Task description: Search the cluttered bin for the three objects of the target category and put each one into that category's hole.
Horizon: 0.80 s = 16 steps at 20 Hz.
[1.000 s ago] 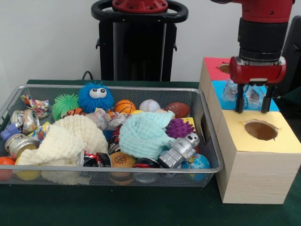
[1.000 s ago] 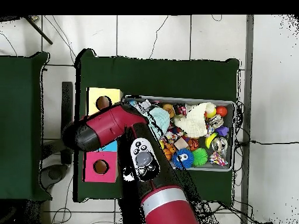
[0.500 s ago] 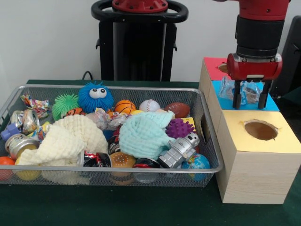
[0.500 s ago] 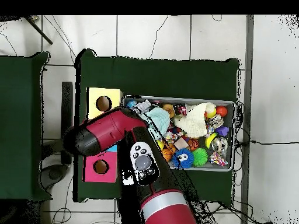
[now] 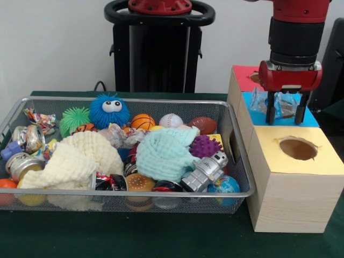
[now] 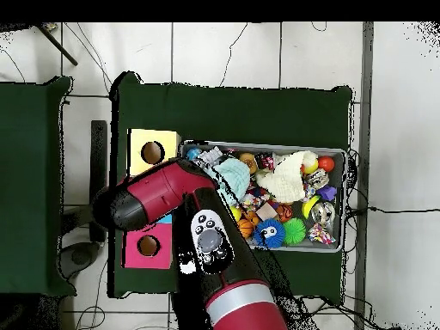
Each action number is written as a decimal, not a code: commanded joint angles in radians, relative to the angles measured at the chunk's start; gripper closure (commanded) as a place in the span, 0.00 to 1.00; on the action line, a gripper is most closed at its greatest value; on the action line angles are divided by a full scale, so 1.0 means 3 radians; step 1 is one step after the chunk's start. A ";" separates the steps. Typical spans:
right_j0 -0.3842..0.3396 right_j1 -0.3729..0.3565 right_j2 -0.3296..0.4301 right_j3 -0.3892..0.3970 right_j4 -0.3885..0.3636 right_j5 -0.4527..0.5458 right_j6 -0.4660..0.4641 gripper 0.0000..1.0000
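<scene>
1. Gripper (image 5: 286, 115) hanging above the blue-topped box (image 5: 314, 120), between the red-topped box (image 5: 243, 75) and the yellow-topped box (image 5: 322, 161) in the front view.
2. 2 dark fingers (image 5: 271, 112) open around a crumpled clear plastic bottle with blue print, lying on the blue top.
3. Round hole (image 6: 148, 246) of the red-topped box plain from overhead; in the front view only its edge (image 5: 256, 78) visible behind the gripper's red body.
4. Bottle lying over the blue-topped box's own hole.
5. Hole of the yellow-topped box (image 5: 298, 148) open and well in sight, nearest the camera in the front view.
6. Wire-mesh bin (image 5: 244, 192) beside the row of 3 boxes, packed full.
7. Inside it: a blue googly-eyed ball (image 5: 109, 111), a green spiky ball (image 5: 73, 120), a purple spiky ball (image 5: 206, 145), a pale yellow cloth (image 5: 75, 159), a mint cloth (image 5: 163, 153), a silver toy robot (image 5: 205, 171), a small globe (image 5: 226, 185).
8. Crushed cans (image 5: 23, 151) at the bin's left end in the front view.
9. A crumpled printed wrapper (image 5: 41, 119) in the far left corner of the bin, a second wrapper-like piece (image 5: 120, 134) near the middle.
10. From overhead, the red arm (image 6: 168, 193) across the boxes, covering the blue-topped one and the gripper.
</scene>
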 commanded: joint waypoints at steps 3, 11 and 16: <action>-0.0066 0.0115 -0.0052 0.0367 -0.0184 0.0068 -0.0235 0.00; -0.0083 0.0126 -0.0066 0.0397 -0.0222 0.0079 -0.0279 0.00; -0.0045 0.0159 -0.0071 0.0291 -0.0187 0.0142 -0.0244 0.00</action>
